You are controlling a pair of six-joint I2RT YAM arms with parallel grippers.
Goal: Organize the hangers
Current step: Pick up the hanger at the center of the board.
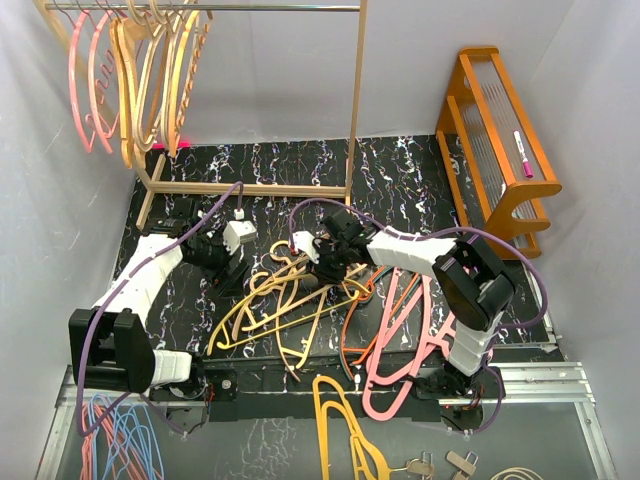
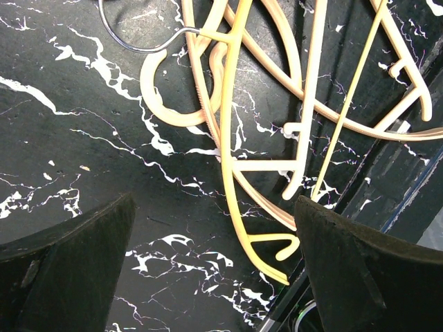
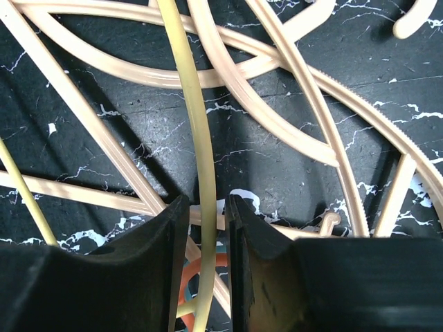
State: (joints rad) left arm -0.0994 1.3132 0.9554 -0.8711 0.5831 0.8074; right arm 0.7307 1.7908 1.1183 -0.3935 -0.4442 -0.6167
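The right jaws [image 3: 206,207] are standing only slightly apart, with the bar of a yellow hanger [image 3: 188,104] running through the gap. There is a sliver of room beside it, so I am judging it loose, not pinched. The left jaws [image 2: 214,207] are gaping fully, holding nothing, hovering beside pale tan hangers [image 2: 277,83]. The 2 arms are working the tangled pile [image 1: 285,300] lying on the black surface [image 1: 400,170] in front of the wooden rack [image 1: 357,110]. Several hung hangers [image 1: 130,70] are dangling from its rail. Untangling looks to be the step in hand. Next, 1 hanger needs a firm pinch and a clean lift toward the rack.
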